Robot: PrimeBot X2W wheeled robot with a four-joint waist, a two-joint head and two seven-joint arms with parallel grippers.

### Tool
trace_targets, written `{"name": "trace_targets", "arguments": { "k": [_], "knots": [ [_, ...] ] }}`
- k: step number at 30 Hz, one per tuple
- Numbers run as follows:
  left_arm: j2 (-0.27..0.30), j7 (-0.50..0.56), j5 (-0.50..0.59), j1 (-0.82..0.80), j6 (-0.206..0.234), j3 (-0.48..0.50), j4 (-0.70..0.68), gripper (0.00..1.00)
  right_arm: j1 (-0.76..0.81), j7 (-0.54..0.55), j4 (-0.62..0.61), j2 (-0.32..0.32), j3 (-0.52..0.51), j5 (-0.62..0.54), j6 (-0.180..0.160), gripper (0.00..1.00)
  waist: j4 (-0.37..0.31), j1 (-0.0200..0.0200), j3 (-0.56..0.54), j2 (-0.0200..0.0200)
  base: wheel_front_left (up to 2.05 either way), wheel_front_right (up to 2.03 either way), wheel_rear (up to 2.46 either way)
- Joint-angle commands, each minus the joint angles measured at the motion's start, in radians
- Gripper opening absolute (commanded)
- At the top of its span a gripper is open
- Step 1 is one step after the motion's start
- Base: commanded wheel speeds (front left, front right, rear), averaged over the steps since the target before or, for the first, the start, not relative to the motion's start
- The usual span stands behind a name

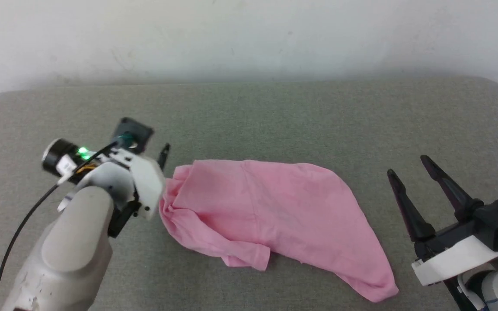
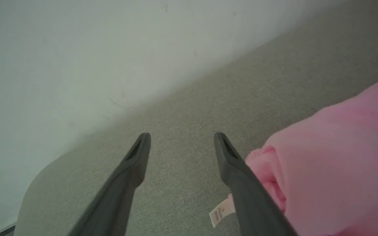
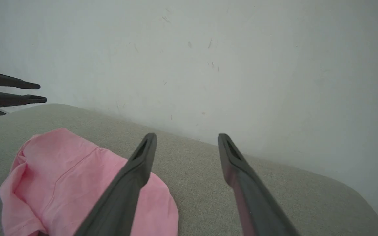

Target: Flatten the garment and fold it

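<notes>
I see the garment point(image 1: 266, 203) crumpled mid-worktop point(image 1: 275, 112). My left claw point(image 2: 181, 139) sits just beside it at nine o'clock, my right claw point(image 1: 407, 166) apart at three o'clock. Both are wide open, gripping nothing.

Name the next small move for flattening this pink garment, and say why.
Probably lower the open left end effector onto the bunched edge beside it and pinch there. The garment lies crumpled on the grey cushion, neither end effector holds it, and the right end effector stands open and apart from its other end.
</notes>
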Motion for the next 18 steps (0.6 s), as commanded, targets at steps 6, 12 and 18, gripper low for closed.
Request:
{"name": "trace_targets", "arguments": {
  "k": [6,12,18],
  "knots": [
    [0.116,0.295,-0.315,-0.169,-0.006,-0.338,0.017,1.00,-0.013,0.003,-0.017,0.010,-0.001,-0.024,-0.001,1.00,-0.051,-0.0001,0.060,-0.0001,0.00,0.00,0.00],
    [0.225,0.474,-0.495,-0.296,-0.007,-0.581,0.054,1.00,-0.052,-0.001,-0.010,0.012,0.018,-0.035,-0.001,1.00,-0.098,-0.0001,0.109,-0.0001,0.00,0.00,0.00],
    [0.254,0.540,-0.619,-0.336,-0.007,-0.760,0.083,1.00,-0.076,-0.015,0.014,0.018,0.032,-0.038,-0.001,1.00,-0.134,-0.0001,0.140,-0.0001,0.00,0.00,0.00]
  ]
}}
